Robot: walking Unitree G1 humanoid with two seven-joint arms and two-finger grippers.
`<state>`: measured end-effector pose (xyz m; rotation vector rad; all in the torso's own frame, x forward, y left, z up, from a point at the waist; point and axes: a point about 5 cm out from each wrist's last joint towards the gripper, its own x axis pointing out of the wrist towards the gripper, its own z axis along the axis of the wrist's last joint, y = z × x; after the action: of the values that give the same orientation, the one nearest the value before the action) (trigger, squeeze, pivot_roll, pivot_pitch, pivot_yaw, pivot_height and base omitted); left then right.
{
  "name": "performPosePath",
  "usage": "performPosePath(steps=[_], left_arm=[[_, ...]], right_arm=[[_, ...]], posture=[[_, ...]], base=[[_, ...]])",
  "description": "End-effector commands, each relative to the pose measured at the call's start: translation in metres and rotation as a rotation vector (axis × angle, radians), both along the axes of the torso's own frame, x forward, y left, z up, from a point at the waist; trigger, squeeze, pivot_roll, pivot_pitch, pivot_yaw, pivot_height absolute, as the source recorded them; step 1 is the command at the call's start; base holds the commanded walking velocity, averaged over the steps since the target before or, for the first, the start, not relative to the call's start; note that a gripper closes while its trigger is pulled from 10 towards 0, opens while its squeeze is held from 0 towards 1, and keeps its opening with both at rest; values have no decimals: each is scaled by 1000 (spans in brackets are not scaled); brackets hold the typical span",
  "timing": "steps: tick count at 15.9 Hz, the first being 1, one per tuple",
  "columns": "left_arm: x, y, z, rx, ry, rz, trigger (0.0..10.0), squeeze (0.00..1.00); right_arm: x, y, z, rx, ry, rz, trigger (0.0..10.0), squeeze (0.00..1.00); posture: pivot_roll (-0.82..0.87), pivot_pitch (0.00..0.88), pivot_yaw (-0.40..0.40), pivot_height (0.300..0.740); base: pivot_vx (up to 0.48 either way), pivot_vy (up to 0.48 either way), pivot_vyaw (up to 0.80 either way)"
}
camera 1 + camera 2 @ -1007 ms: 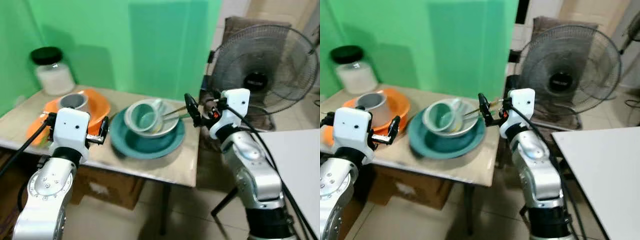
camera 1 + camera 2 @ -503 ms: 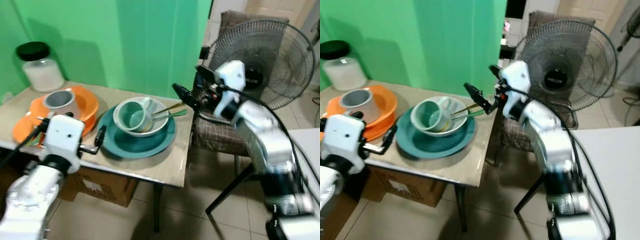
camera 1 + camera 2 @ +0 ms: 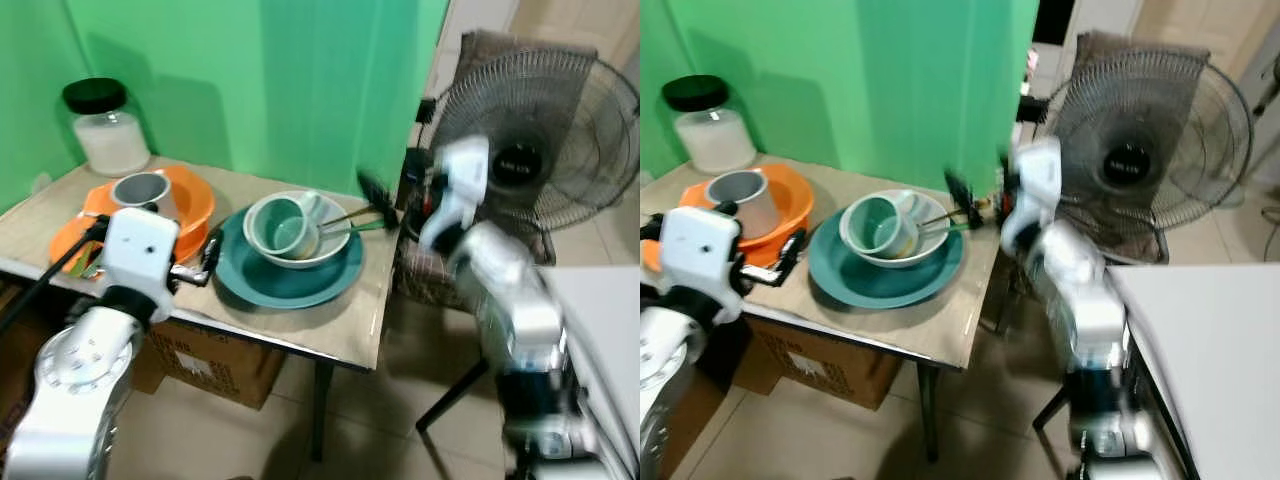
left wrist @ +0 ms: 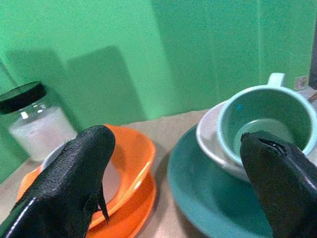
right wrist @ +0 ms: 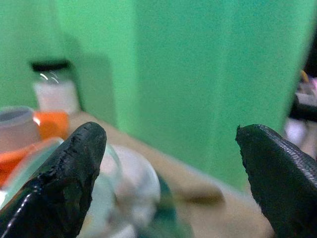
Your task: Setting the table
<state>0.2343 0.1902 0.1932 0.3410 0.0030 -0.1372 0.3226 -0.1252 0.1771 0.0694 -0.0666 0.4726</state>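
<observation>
Left wrist view: left gripper [image 4: 173, 183] spread wide before teal mug [image 4: 265, 119] tipped in white bowl [image 3: 298, 232] on teal plate [image 3: 290, 275]; right gripper [image 5: 168, 173] likewise agape. Likely hard, slick, breakable; best pinched at rim or handle.

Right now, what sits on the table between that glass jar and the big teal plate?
The orange bowl holding a grey cup, seen in both eye views, lies between the jar and the teal plate.
</observation>
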Motion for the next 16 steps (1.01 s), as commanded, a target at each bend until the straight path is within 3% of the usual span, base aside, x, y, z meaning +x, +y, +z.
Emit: performPosePath(steps=[1,4,9,13,16], left_arm=[[2,-4,-2,0,10,-4,10000,0],[9,-11,-2,-18,16,-19,10000,0],[8,-10,-11,-63,34,38,10000,0],[10,-26,-13,-108,10,52,10000,0],[3,-33,-19,-122,47,62,10000,0]], right_arm=[[-4,-7,14,6,-56,-41,10000,0],[-27,-22,10,74,-13,-212,10000,0],[-56,-20,13,69,-3,-295,10000,0],[-58,-33,31,-17,-71,-320,10000,0],[-57,-36,31,-50,-53,-289,10000,0]], posture=[[-15,0,8,740],[-40,11,48,740],[-92,27,92,740],[-112,39,92,740],[-88,47,30,740]], base=[[0,480,0],[0,480,0],[0,451,0],[0,-480,0],[0,0,0]])
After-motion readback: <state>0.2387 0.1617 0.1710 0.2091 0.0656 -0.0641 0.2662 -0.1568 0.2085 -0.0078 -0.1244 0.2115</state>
